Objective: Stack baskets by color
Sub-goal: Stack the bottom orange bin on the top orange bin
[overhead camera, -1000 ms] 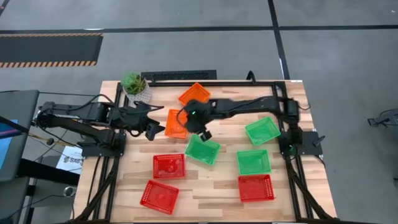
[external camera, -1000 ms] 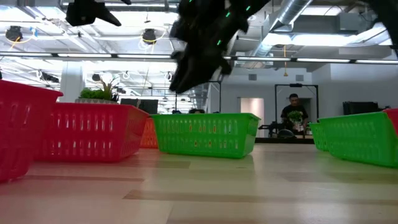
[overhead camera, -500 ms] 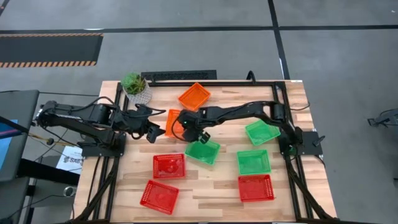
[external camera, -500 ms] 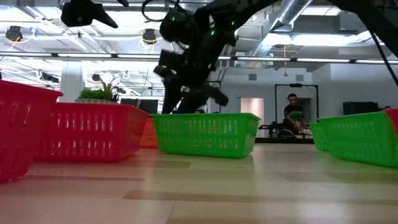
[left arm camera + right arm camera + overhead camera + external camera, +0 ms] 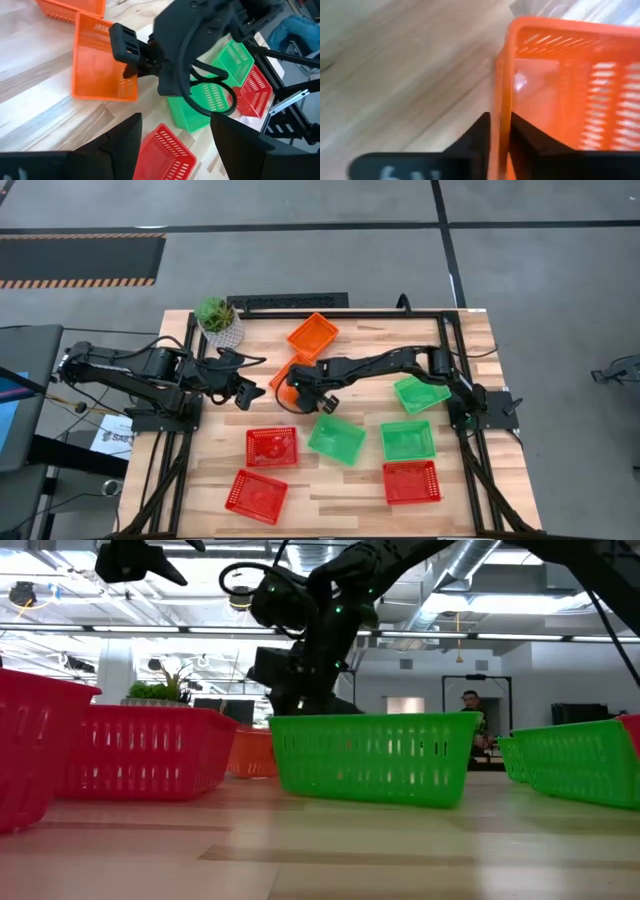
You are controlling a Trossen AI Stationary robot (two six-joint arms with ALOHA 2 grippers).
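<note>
High view: right arm stretches across the table, its right pincer clamped on an orange basket's wall just beside the green basket.

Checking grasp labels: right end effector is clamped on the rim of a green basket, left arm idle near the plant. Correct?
Not quite. The right end effector is clamped on the rim of an orange basket, not a green one; the right wrist view shows the orange wall between its fingers. The rest stands: the left end effector waits near the plant.
</note>
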